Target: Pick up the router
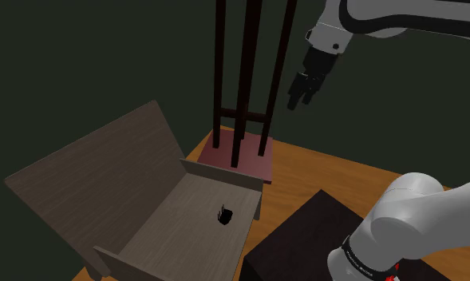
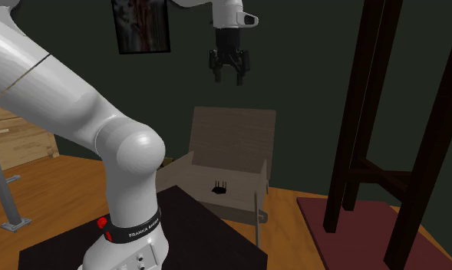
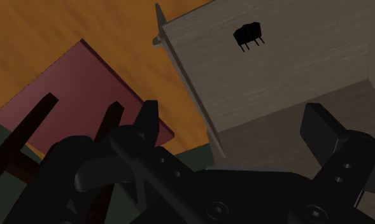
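**Router sits far below the open gripper**

The gripper (image 2: 229, 74) hangs high in the air, its fingers spread apart and holding nothing. The router (image 1: 223, 214), a small black box with short antennas, sits on the seat of a grey wooden chair (image 1: 97, 168). It is well below the gripper and toward the shoulder view's left. The move ahead looks like a long descent down and across. The router's long axis runs roughly left-right across the wrist view.

Grey bench (image 1: 177, 227); black router (image 1: 223, 214) on seat.
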{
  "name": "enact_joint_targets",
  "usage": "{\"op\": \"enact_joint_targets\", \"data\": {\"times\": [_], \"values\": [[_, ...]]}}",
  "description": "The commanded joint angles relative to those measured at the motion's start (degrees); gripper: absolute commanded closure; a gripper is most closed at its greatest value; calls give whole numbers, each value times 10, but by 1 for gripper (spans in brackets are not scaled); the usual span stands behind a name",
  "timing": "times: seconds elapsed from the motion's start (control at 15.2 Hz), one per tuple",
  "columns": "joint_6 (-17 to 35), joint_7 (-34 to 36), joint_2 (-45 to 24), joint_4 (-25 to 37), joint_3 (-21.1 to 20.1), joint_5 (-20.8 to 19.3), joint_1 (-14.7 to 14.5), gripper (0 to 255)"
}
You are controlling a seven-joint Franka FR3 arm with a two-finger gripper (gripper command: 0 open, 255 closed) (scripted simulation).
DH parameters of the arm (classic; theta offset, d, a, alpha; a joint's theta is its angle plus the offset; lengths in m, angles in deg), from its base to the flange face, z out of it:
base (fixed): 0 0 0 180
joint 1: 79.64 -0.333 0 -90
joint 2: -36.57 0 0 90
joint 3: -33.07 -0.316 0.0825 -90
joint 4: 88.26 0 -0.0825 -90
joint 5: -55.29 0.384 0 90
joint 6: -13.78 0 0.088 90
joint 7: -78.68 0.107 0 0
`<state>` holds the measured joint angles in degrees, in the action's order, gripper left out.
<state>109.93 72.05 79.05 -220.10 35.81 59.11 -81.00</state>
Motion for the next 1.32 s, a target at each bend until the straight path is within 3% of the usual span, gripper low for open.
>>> {"op": "enact_joint_targets", "data": {"times": [0.0,0.66,1.25], "values": [[0,0,0,0,0,0,0,0],[202,20,-42,-151,-53,12,-23,0],[407,48,-169,-223,-105,15,-42,0]]}}
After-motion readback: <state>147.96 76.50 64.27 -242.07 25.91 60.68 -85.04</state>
